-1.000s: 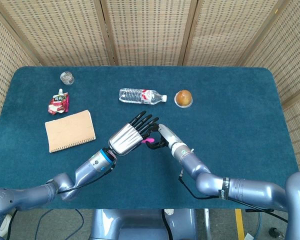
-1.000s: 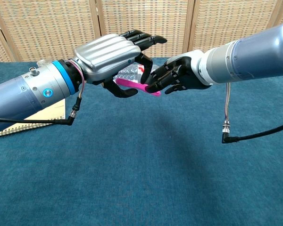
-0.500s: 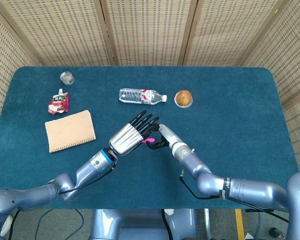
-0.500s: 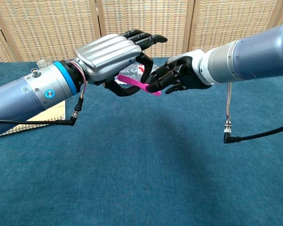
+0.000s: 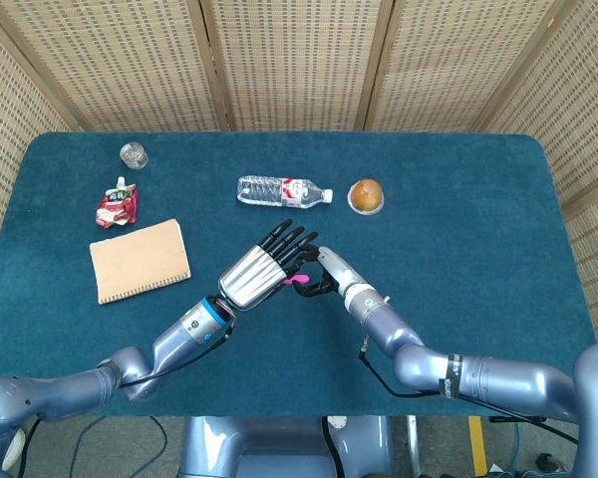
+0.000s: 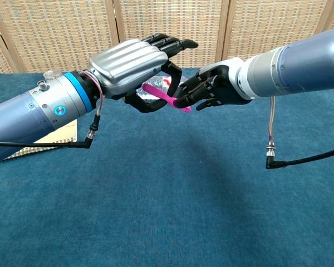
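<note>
Mid-handover above the tabletop (image 5: 458, 249), just short of the bottle (image 5: 282, 190): right hand (image 6: 209, 92) pinches the pink strip (image 6: 166, 98), whose far end lies under the spread, empty left hand (image 6: 134, 67); next, the left likely must clamp before release.

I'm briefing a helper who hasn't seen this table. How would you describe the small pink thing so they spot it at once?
Start at the blue table; near its middle the left hand and right hand meet above the cloth. Between them is a thin pink strip, held by the right hand's fingers. It is the only bright pink item and the only one off the table.
</note>
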Controlling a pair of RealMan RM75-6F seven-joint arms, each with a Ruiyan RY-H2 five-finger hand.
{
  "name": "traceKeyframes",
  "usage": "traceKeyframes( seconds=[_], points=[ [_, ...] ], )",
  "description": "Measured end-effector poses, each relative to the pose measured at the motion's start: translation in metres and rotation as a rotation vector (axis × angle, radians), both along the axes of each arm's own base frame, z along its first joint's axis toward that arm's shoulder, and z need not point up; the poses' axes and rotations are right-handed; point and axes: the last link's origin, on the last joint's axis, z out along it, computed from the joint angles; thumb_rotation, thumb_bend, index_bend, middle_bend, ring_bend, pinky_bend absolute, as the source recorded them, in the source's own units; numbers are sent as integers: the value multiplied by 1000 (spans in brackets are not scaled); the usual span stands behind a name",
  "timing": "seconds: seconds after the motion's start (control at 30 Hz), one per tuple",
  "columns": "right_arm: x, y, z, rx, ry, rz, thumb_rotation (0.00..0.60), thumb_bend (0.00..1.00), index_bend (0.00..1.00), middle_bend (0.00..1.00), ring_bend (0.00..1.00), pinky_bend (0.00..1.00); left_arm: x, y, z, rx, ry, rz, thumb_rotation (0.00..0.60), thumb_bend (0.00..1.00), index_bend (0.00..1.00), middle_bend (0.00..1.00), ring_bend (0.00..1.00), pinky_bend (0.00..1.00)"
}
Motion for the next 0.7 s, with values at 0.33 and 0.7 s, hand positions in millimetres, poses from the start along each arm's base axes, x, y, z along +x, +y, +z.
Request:
traceKeyframes(
  seconds=[0.33, 0.7],
  points=[
    [-3, 0, 0, 0, 1, -2, 600, 609, 690, 188, 0, 0, 0, 1, 2, -3, -15, 8, 600, 482, 816, 0, 0, 0],
    [-10, -2, -1, -4, 11, -16, 600, 609, 701, 189, 0, 0, -1, 3, 7, 6, -29, 9, 600, 483, 825, 0, 0, 0]
  ],
)
